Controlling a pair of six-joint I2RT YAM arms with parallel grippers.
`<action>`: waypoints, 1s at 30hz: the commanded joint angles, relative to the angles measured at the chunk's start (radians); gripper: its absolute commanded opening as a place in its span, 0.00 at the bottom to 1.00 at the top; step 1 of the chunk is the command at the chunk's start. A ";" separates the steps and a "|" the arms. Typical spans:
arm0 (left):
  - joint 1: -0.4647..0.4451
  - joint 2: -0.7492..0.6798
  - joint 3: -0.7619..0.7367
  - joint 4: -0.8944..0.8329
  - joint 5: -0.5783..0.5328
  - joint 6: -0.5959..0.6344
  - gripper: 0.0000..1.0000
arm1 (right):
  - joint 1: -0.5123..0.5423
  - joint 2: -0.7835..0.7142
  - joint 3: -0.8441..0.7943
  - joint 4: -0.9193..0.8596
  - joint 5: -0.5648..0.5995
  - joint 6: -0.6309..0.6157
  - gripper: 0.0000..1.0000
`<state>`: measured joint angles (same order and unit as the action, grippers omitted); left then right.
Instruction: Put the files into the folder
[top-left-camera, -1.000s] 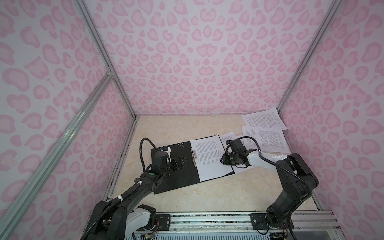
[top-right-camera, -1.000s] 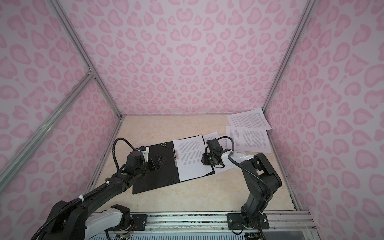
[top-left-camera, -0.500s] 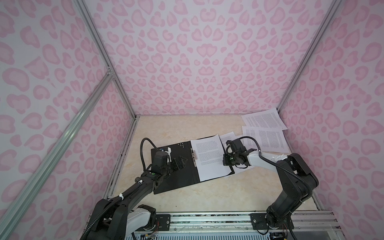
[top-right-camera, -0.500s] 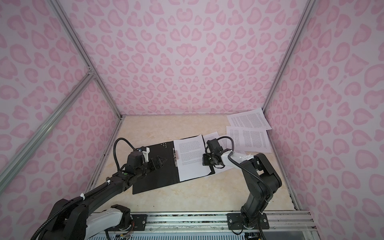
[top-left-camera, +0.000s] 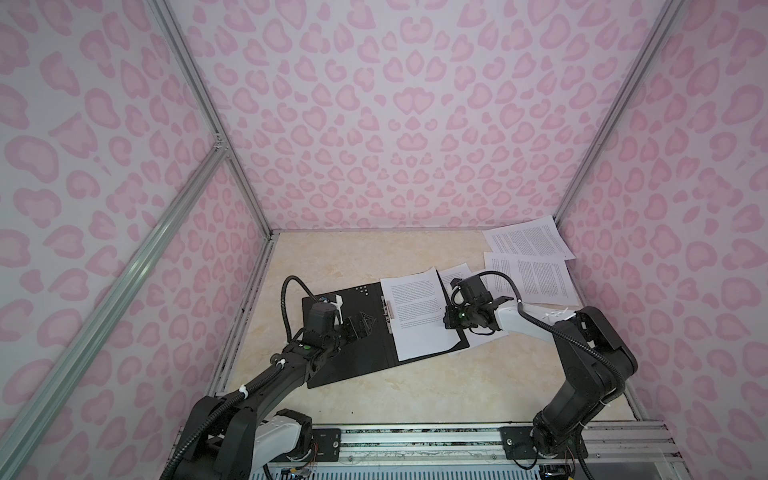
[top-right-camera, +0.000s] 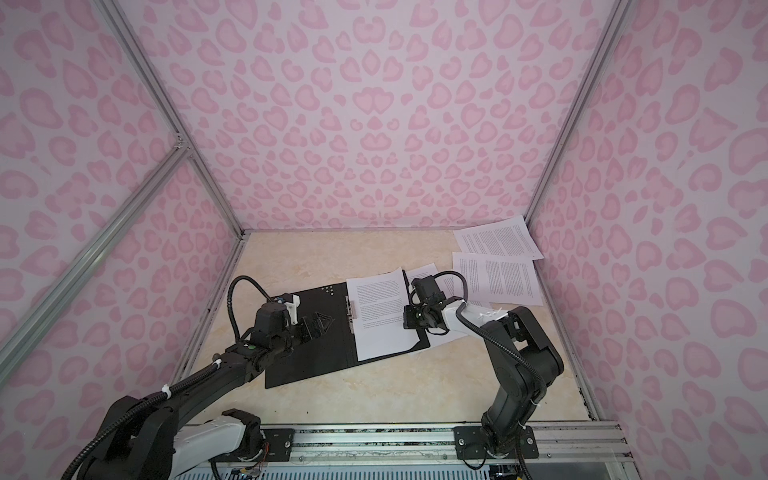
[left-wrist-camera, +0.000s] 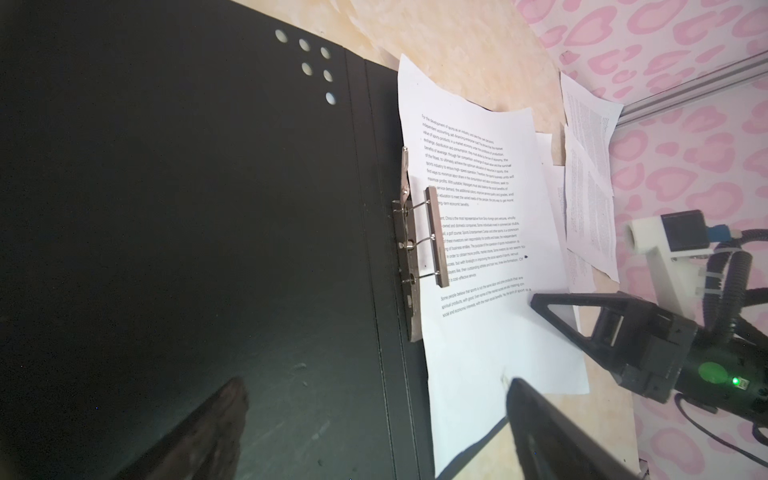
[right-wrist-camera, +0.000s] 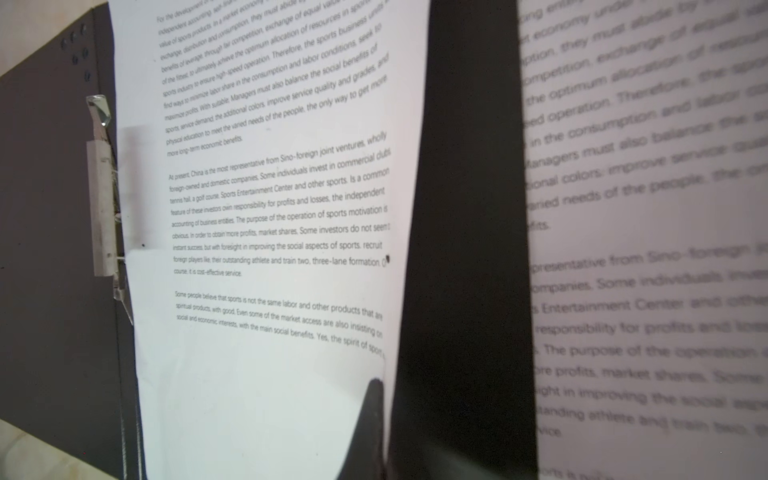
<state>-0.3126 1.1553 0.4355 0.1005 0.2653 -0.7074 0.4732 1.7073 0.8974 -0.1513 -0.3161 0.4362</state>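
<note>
In both top views the folder (top-left-camera: 353, 353) lies open on the desk (top-left-camera: 374, 399), black inside up. One of the files, a printed sheet (top-left-camera: 415, 316), covers its 3 o'clock half. The left gripper (top-left-camera: 361, 326) hovers over the 9 o'clock half, jaws spread wide and empty. The right gripper (top-left-camera: 445, 323) sits closed at the sheet's 3 o'clock edge. Two loose sheets (top-left-camera: 532, 278) lie edge to edge toward 1 o'clock, and a further sheet (top-left-camera: 457, 276) lies partly under the right arm (top-left-camera: 540, 324).

In the left wrist view the clip bar (left-wrist-camera: 436, 237) stands raised over the sheet's spine edge, and the right gripper's tip meets the opposite edge.

In the right wrist view a dark finger (right-wrist-camera: 374, 415) rests at that edge. Whether paper is pinched between the jaws I cannot tell.

The risk, as I judge it: if paper is caught, pulling away would drag the sheet out from under the bar or skew it. A low sweep could also shove the further sheet or crease the thin edge
</note>
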 joint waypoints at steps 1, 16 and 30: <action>0.000 0.004 0.009 0.015 0.006 0.006 0.98 | 0.006 0.011 0.007 -0.004 -0.010 -0.005 0.00; 0.000 0.002 0.009 0.013 0.005 0.006 0.98 | 0.008 0.014 0.027 -0.063 0.043 -0.040 0.00; 0.000 0.007 0.010 0.015 0.007 0.006 0.98 | 0.009 0.003 0.026 -0.094 0.070 -0.064 0.00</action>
<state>-0.3126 1.1591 0.4355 0.1005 0.2653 -0.7074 0.4805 1.7142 0.9257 -0.2333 -0.2619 0.3824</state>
